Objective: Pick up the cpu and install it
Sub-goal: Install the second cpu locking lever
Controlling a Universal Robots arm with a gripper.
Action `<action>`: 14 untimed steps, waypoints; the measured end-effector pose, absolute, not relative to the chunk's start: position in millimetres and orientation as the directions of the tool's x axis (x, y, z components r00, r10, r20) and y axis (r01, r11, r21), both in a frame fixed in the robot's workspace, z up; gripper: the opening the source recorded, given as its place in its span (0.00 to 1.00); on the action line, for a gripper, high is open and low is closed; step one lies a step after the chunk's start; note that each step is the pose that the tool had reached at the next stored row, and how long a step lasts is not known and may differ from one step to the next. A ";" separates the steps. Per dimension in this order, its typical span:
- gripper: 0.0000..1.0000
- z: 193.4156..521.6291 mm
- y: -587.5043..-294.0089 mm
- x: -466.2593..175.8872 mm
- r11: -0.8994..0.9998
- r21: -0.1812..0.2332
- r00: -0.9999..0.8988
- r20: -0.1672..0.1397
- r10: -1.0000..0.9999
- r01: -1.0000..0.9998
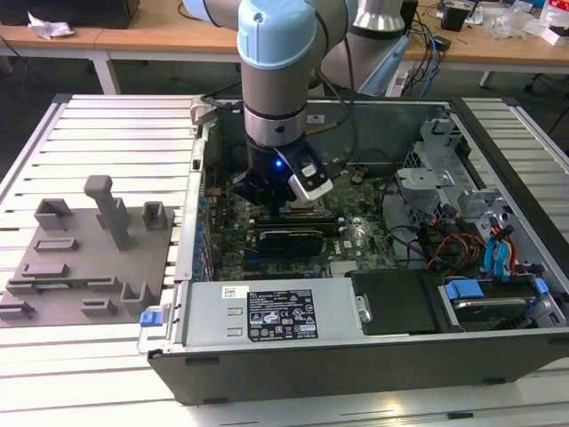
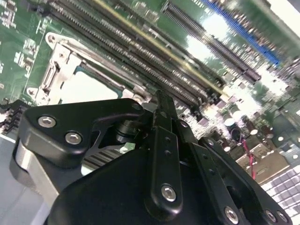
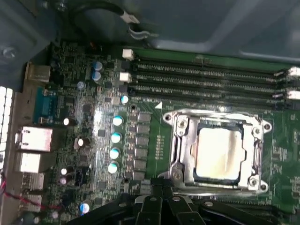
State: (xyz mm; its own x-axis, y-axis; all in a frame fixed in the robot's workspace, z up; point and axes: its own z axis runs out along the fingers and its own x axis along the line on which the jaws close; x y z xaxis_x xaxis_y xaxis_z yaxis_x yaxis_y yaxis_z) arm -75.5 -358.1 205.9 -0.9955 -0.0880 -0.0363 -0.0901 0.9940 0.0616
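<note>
In the exterior view the arm (image 1: 277, 71) hides the socket, and the jaws' tips are out of sight.

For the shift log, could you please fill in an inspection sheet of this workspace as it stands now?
Surface: slatted white table carrying an open computer case.
Job's things: the cpu, pale metal top up, lies within the socket frame on the motherboard.
Clutter: grey plastic tray with upright blocks, at the exterior view's left of the case.
Grippers: the gripper is down inside the case, close beside the socket; it holds nothing that can be seen.
Cables: coloured wire bundles in the case's right part in the exterior view.
Surroundings: wooden benches behind the table.
</note>
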 end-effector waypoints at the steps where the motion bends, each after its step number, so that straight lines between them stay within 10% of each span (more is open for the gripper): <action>1: 0.11 205.3 -357.1 -75.5 0.994 0.063 -0.995 -0.036 -0.089 -0.092; 14: 0.11 212.5 -348.5 -50.6 0.994 0.003 -0.994 -0.028 -0.110 -0.110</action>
State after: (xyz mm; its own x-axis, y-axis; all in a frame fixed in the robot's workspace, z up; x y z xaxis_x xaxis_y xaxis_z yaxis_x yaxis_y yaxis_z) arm -50.6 -348.5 212.5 -0.9936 -0.1095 -0.0283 -0.1097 0.9940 0.0027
